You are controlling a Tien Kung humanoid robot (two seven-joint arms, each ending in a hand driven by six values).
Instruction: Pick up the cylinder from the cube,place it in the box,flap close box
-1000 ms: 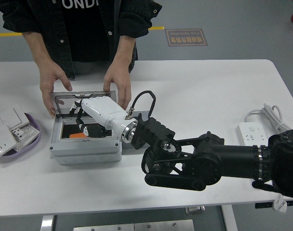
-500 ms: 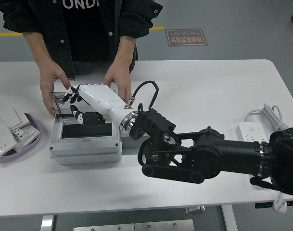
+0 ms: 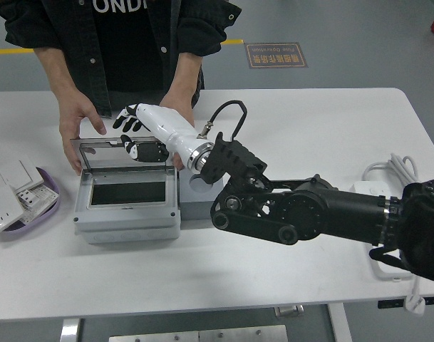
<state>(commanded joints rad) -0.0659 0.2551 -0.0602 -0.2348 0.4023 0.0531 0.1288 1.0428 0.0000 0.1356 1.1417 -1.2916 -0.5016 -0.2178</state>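
A grey box (image 3: 124,217) stands at the table's left with its clear lid (image 3: 102,153) raised at the far side. Its inside looks dark and I see no cylinder in it. A grey cube (image 3: 202,199) with a round recess on top sits against the box's right side. My right hand (image 3: 136,135), white with black fingers (image 3: 124,119), is open and empty at the lid's top edge. A person at the far side has one hand (image 3: 80,117) at the box's far left corner. The person's other hand (image 3: 175,108) is just behind my wrist.
A purple tray (image 3: 49,206) with white switch plates lies at the left edge. A white power strip (image 3: 373,191) with its coiled cable lies at the right. My black right forearm (image 3: 309,217) spans the table's middle.
My right hand has lifted out of the box and moved back to the lid's top edge. The orange cylinder seen inside the box one second ago no longer shows.
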